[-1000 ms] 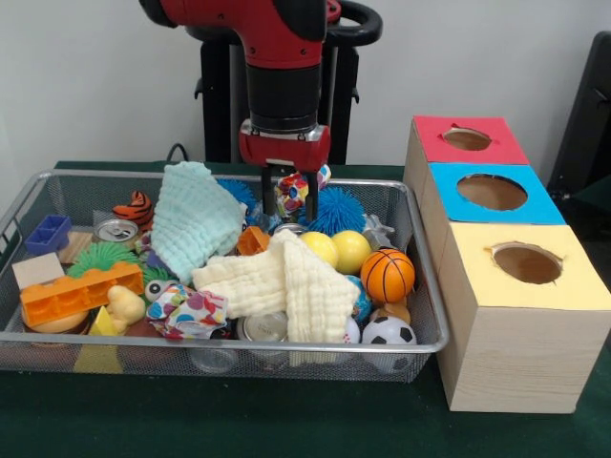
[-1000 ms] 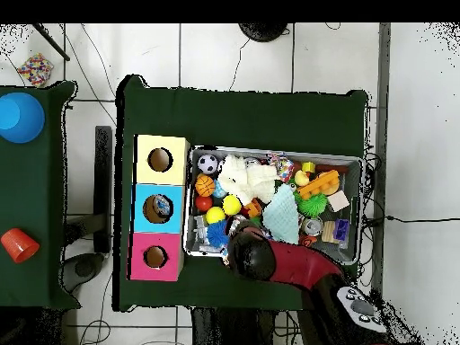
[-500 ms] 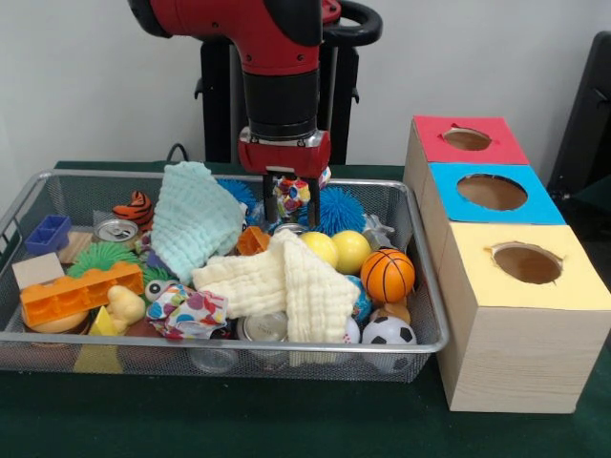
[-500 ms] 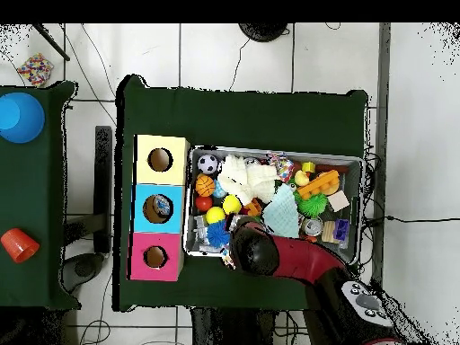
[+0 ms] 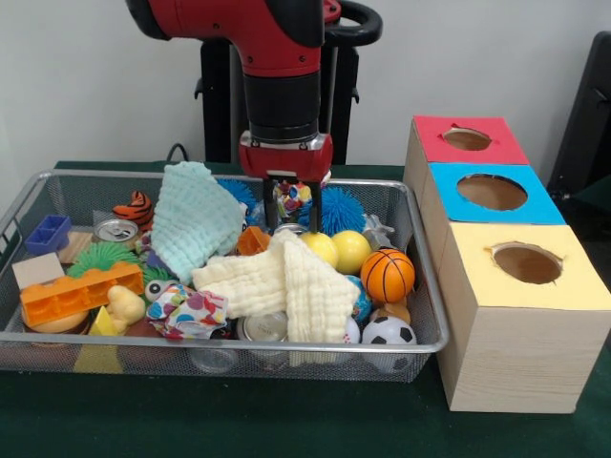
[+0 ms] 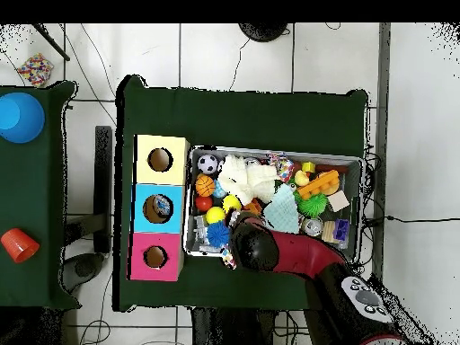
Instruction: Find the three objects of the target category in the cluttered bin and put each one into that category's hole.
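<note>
progress check: gripper (image 5: 292, 202) open around a small multicolour patterned ball (image 5: 292, 197), still sitting in the pile, in the back part of the wire bin (image 5: 428, 324), with the blue spiky ball (image 5: 337, 210) right behind it. so looks like pick no. 1 of the ball category is lined up, not in hand yet.

boxes off to the side: red box (image 5: 467, 139), blue box (image 5: 491, 193), yellow box (image 5: 528, 264), each w/ a round hole on top. overhead view shows something sitting inside the blue box (image 6: 159, 207) hole, can't tell what, so maybe one item already in, maybe not. no clue from here which hole is for balls.

left to do, best guess: grab this one, carry it over to the right hole, let go, then back for more. plenty of candidates in the bin: mini basketball (image 5: 388, 275), soccer ball (image 5: 389, 332), two yellow balls (image 5: 351, 250) next to the cream cloth (image 5: 286, 282).

ball itself: small, splotchy red/white/blue/yellow print, between the two open fingers, only partly visible. probably soft-ish, can't confirm. rest of the clutter (mint cloth (image 5: 194, 218), orange brick (image 5: 79, 291)) not relevant atm.
</note>
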`<state>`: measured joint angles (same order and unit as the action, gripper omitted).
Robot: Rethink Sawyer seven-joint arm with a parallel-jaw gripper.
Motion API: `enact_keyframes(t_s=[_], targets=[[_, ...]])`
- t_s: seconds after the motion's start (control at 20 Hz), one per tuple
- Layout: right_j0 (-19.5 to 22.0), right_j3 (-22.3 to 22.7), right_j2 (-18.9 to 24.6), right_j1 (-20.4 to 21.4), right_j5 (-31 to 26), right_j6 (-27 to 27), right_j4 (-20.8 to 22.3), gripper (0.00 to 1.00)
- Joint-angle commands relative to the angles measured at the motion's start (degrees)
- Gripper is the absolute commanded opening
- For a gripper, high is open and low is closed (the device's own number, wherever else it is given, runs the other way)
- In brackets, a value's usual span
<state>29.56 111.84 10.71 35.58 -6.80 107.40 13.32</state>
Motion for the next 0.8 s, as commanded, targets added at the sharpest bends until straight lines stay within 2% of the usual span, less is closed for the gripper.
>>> enact_keyframes(t_s=[0.05,0.45,0.6,0.8], targets=[[0.93,-5.28,4.47,-1.43,-6.25,-1.12,2.42,1.00],[1.09,-5.74,4.80,-1.52,-7.60,-1.47,2.12,1.00],[-0.90,-4.92,3.68,-1.00,-6.66,1.10,0.99,1.00],[-1.22,-3.35,4.10,-0.96,-4.83,3.51,-0.27,1.00]])
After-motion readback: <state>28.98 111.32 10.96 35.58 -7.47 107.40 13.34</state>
